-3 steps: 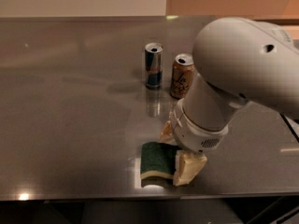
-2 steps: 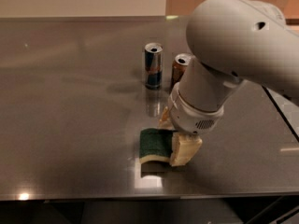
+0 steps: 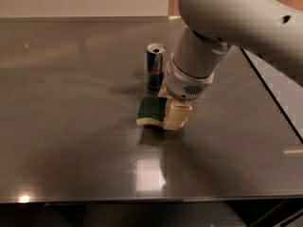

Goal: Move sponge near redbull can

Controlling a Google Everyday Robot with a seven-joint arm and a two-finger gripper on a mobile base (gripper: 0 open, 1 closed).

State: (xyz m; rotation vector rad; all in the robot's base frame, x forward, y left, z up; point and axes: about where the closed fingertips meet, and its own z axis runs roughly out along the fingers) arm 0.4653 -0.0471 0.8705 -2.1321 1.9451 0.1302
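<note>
The sponge (image 3: 150,109), dark green on top with pale yellow foam beneath, is held at its right end by my gripper (image 3: 171,109), whose cream fingers (image 3: 177,117) are shut on it. It sits just in front of the redbull can (image 3: 155,66), a slim blue and silver can standing upright on the dark table (image 3: 71,126). The sponge appears slightly raised, casting a shadow below. My large white arm (image 3: 222,27) comes in from the upper right and hides the brown-gold can.
The table's front edge (image 3: 142,200) runs along the bottom. The table's right edge (image 3: 274,103) runs diagonally down the right side, with a pale floor beyond it.
My gripper has carried the sponge away from the front of the table toward the redbull can. The arm now covers the brown-gold can that showed before.
</note>
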